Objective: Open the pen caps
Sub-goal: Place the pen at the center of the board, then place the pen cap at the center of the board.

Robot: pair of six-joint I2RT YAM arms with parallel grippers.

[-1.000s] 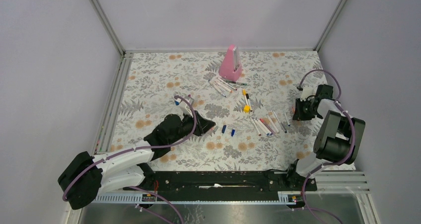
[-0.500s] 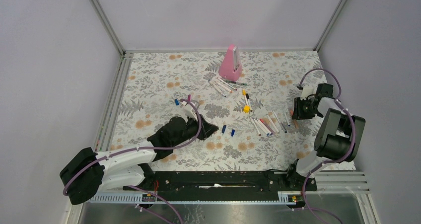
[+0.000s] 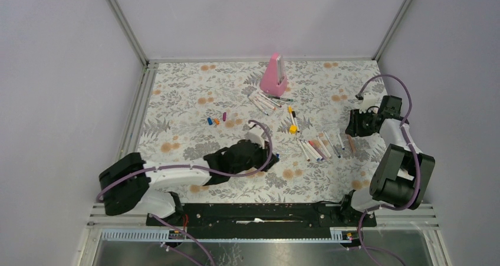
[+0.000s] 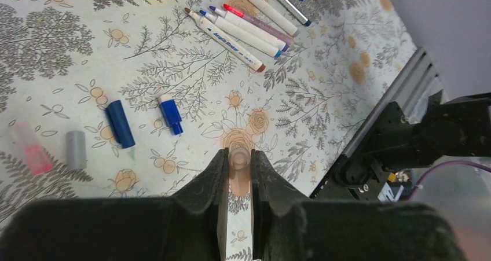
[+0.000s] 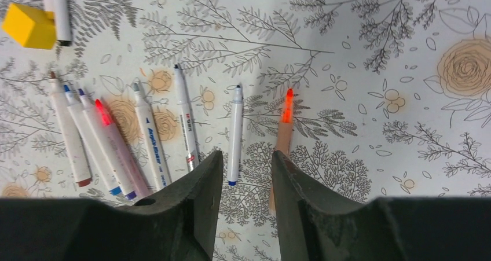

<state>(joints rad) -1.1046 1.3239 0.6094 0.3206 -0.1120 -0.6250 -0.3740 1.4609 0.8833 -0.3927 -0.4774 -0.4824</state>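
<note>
Pen cap [image 4: 238, 169] inside left hand [image 4: 238, 157]

Pen caps [image 4: 120, 124] smooth plastic; floral cover [image 4: 58, 47] matt, perhaps cloth

It was a robot lab cell: plain lilac panels [image 3: 53, 71] in aluminium framing [image 3: 124, 23] enclosed a floral-clothed table [image 3: 177, 95], with a black mounting rail [image 3: 236, 212] at its near edge.
</note>
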